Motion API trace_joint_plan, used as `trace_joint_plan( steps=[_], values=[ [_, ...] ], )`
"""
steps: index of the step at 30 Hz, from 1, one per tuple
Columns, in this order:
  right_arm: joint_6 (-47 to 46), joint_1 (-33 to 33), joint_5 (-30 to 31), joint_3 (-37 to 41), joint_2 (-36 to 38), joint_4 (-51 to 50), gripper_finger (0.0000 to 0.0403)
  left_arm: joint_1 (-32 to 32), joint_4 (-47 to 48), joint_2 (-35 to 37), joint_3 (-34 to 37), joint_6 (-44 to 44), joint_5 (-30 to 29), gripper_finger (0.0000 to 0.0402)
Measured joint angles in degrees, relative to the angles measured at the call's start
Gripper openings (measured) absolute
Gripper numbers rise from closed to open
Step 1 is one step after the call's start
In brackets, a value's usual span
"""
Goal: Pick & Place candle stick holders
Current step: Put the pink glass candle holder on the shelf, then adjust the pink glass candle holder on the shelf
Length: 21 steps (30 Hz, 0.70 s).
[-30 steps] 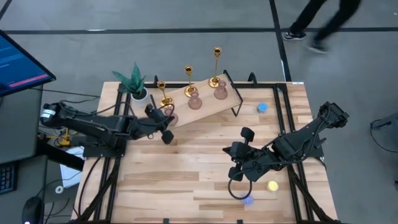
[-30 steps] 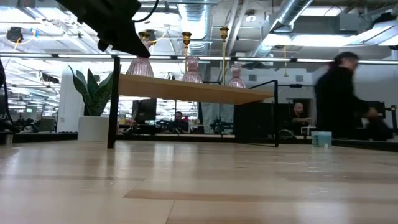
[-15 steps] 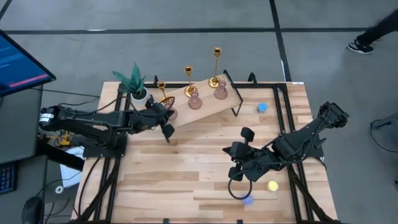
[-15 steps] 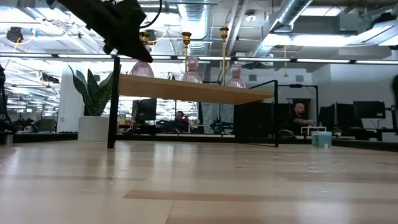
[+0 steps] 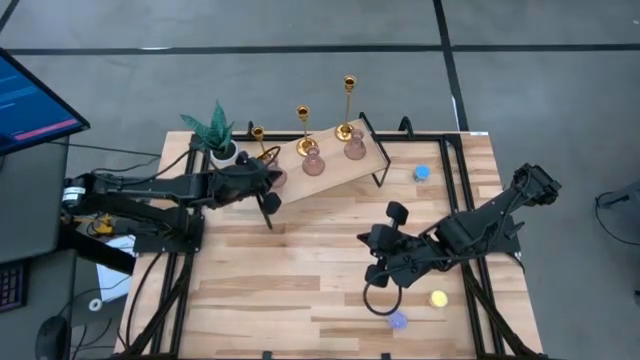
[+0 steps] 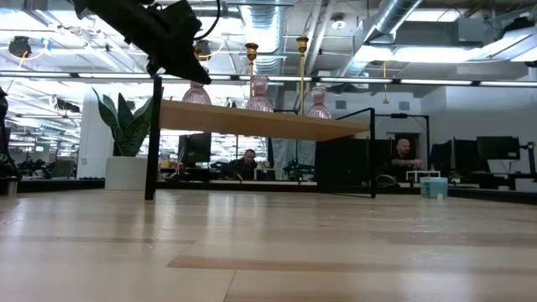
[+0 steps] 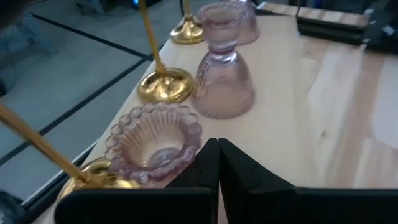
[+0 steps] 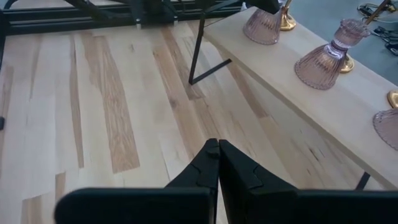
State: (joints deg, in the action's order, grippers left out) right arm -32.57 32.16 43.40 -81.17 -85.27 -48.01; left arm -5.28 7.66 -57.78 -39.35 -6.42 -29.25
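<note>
While both jaws sit fully closed, left gripper [image 7: 217, 163] beside pink holder [image 7: 154, 142], empty.

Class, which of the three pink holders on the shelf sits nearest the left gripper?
The pink holder at the shelf's plant end, directly ahead of the left gripper; the other two stand farther along.

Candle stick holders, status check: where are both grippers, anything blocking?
Left gripper shut, empty, at nearest pink holder on the raised shelf. Right gripper shut, empty, idle over table. Gold candlesticks close behind; nothing else blocking.
</note>
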Motion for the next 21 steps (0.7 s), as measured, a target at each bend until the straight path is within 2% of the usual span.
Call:
trace_joint_plan(
  steps=[7,13,16,21],
  values=[
    [0.11,-0.89,0.05,-0.02,0.0,0.02,0.0,1.77,-2.23,0.02,-0.02,-3.16,6.82,0.0002],
    [0.04,-6.71,2.06,-0.09,-1.16,2.19,0.0,9.83,-5.13,1.43,0.0,-7.16,13.12,0.0002],
    [0.27,-11.29,1.83,-0.09,-2.79,4.53,0.0,15.68,-8.25,3.38,-0.07,-7.52,11.76,0.0002],
    [4.06,-18.66,-0.87,-0.07,-7.91,10.64,0.0,25.54,-10.34,9.51,-0.04,-4.97,2.39,0.0002]
  ],
)
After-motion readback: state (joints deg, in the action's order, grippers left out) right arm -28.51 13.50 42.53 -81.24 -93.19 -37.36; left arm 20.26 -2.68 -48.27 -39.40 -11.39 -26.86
